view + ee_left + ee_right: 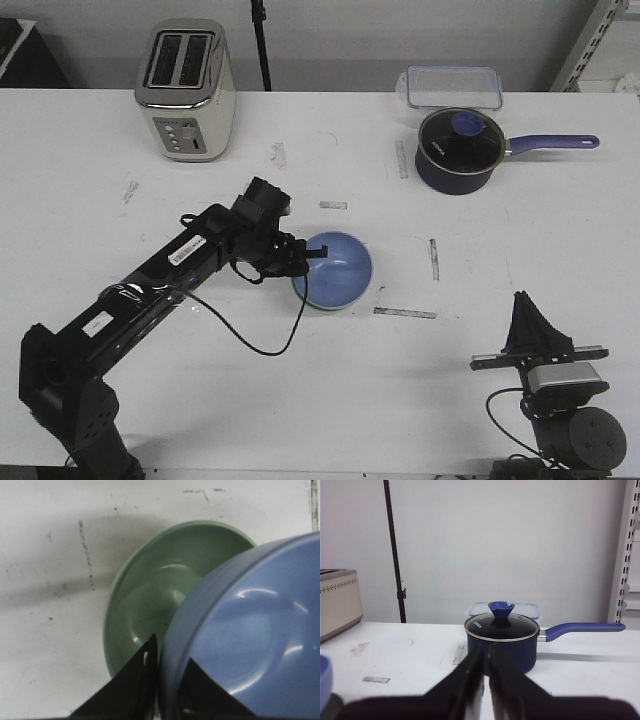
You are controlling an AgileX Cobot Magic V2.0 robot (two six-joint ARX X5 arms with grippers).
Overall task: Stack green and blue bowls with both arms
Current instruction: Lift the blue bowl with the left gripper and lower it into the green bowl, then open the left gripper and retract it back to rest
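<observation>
The periwinkle blue bowl [340, 270] is near the middle of the table, and my left gripper [305, 252] is shut on its left rim. In the left wrist view one finger [142, 680] is outside the rim and the other inside the blue bowl [250, 630]. That bowl hangs tilted over the mint green bowl [150, 595], covering part of it. In the front view the blue bowl hides the green one. My right gripper [522, 305] stands at the front right, far from both bowls. It is shut and empty, its fingers [470, 675] pointing at the saucepan.
A dark navy saucepan [458, 150] with a glass lid and blue handle stands at the back right, with a clear lidded box [452, 87] behind it. A toaster [185, 90] is at the back left. Tape marks dot the white table [300, 400].
</observation>
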